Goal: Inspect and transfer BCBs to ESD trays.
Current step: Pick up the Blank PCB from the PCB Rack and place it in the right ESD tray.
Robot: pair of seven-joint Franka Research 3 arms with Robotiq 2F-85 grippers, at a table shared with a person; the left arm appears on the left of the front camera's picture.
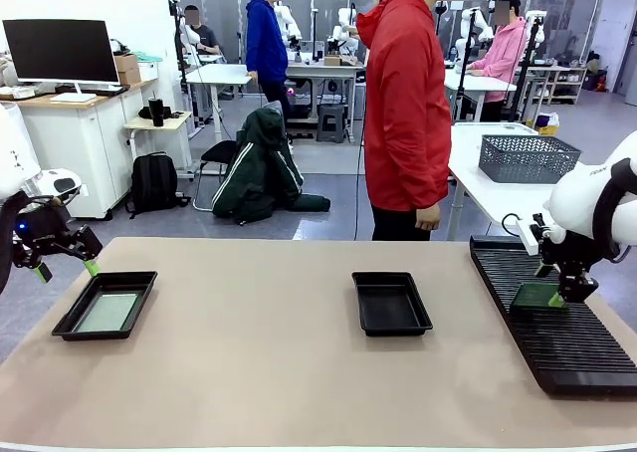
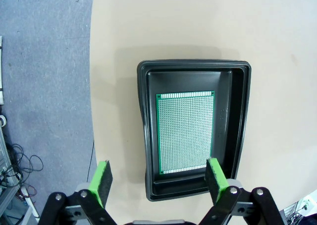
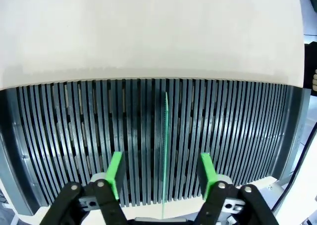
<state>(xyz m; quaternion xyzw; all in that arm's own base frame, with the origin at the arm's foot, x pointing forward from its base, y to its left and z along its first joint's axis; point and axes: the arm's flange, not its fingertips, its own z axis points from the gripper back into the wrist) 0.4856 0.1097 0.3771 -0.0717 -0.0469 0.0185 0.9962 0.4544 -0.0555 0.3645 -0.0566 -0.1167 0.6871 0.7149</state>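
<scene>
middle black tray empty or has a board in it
Empty: the middle tray shows only its bare black floor, whereas the left tray holds a grey-green board.

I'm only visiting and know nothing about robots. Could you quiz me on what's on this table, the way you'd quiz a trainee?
1. True or false: the left tray and the middle tray each hold a board.
2. The green board between the right tool's fingers is: A) flat in a tray, B) standing on edge in a slot of the rack, C) lying on the table.
3. Fill in: the left tool, above the left tray, has its jaws ____.
Key: 1 false, only the left tray holds a board; 2 B; 3 open.
</scene>
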